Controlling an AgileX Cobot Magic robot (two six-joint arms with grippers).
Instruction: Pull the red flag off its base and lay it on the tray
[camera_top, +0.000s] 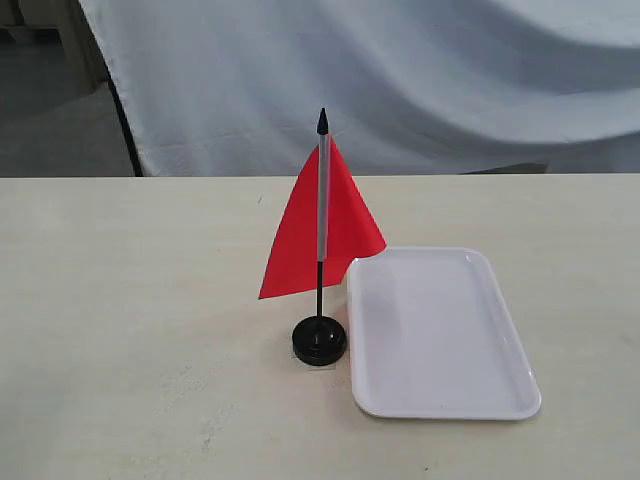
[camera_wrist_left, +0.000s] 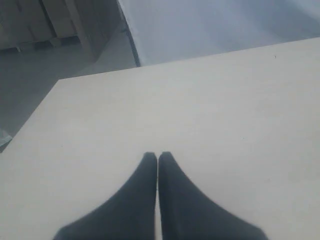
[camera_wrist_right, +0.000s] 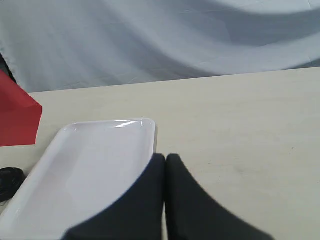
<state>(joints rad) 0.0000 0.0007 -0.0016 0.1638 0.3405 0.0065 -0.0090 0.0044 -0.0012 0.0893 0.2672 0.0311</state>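
The red flag (camera_top: 320, 225) stands upright in its round black base (camera_top: 320, 340) near the middle of the table, its black pole tip at the top. The white tray (camera_top: 435, 330) lies flat just right of the base, with nothing on it. Neither gripper shows in the exterior view. My left gripper (camera_wrist_left: 157, 156) is shut, holding nothing, over bare tabletop with no task object in its view. My right gripper (camera_wrist_right: 165, 157) is shut and empty, hovering by the tray's rim (camera_wrist_right: 147, 122); a corner of the red flag (camera_wrist_right: 17, 117) and part of the base (camera_wrist_right: 10, 182) show at that view's edge.
A pale wooden table (camera_top: 120, 320) carries everything. A grey-white cloth backdrop (camera_top: 400, 80) hangs behind its far edge. The table's corner and the floor beyond it (camera_wrist_left: 30, 75) appear in the left wrist view.
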